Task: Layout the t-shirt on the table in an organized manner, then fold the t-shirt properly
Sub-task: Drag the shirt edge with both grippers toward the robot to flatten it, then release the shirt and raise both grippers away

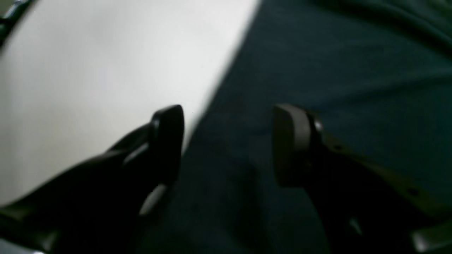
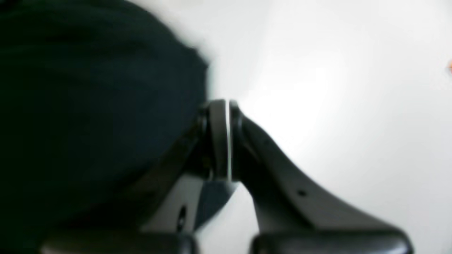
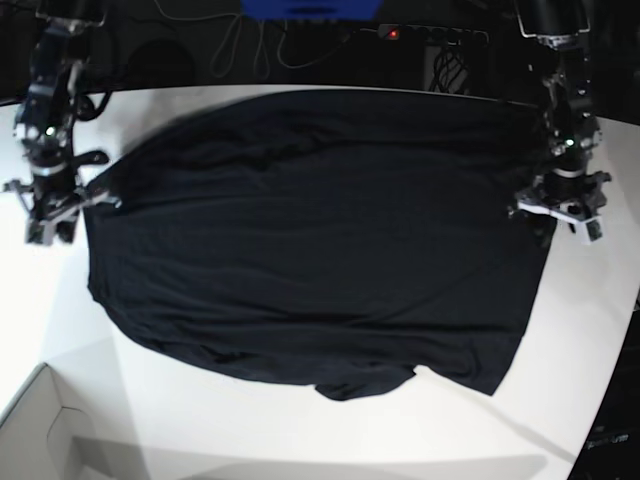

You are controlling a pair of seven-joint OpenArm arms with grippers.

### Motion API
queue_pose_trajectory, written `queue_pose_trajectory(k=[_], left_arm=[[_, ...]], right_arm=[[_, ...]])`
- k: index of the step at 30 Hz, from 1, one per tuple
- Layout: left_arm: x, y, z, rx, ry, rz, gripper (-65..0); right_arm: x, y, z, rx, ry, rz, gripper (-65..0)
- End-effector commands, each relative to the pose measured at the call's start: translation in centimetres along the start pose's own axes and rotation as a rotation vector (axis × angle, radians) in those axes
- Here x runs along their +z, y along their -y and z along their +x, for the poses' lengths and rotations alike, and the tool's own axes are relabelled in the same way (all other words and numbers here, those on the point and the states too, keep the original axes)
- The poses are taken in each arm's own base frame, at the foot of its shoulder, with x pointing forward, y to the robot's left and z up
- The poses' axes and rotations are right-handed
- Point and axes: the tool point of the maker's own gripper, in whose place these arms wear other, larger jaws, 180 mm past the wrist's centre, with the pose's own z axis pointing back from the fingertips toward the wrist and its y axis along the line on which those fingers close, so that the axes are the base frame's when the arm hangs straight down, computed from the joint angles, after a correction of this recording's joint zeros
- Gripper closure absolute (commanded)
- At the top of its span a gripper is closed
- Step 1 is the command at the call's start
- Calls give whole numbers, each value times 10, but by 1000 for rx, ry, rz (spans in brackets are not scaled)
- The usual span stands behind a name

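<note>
In your base view the t-shirt point(image 3: 310, 240) lies spread across the middle of the table point(image 3: 600, 310), reaching from the left arm's side at the right of the frame to the right arm's side at the left. Its lower edge bunches into a small fold near bottom centre, and a white box corner point(image 3: 40, 425) sits at the lower left.

Your left gripper point(image 3: 558, 212) stands at the shirt's right edge. In the left wrist view its jaws are spread wide with nothing between them; one finger point(image 1: 169, 137) sits over bare white table, the other over dark cloth, so the gap straddles the shirt's edge.

Your right gripper point(image 3: 50, 205) is at the left of the base frame, just off the shirt's edge. In the right wrist view its pads point(image 2: 217, 137) are pressed together with only a thin slit, gripping nothing, and the shirt fills the left half of that frame.
</note>
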Motion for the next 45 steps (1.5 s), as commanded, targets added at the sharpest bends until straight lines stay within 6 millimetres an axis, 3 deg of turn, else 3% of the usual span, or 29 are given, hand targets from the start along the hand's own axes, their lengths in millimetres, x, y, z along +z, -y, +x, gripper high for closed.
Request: queue_pose_trajectory(k=[1,6,10,14,21,24,26,33,37,42,45], left_arm=[[1,-9,17,-3,50,15,-376],[3,-31,21,17,63,67,-376],[4,-34,23,19,69,75,-376],[9,-38,16,13,54,81,-376],[15,-58,14,24,53,128,-379],[16,-61,14,25,54,133,-379],[20,-64,6,19,36,138,-379],[35,-62,10,-6,54,127,-379],[47,-61,9,-30,54,119,-380],[66,-57,4,-16,49,90,-380],[80,-44,-5,46,24,-9,-380]], right_arm=[[7,-4,7,-7,32,1,0],[17,-31,-42,-94,-80,28,0],[13,-45,-83,-107,-184,58,0],[18,-42,-109,-112,-247,49,0],[34,-26,-129,-82,-294,27,0],[37,-11,-128,-93,-290,-13,0],[37,-7,-128,-92,-288,-19,0],[32,2,-119,-71,-270,-29,0],[31,1,-94,-60,-205,-26,0],[37,-3,-49,-38,-90,-18,0],[45,-3,-39,-22,-67,-15,0]])
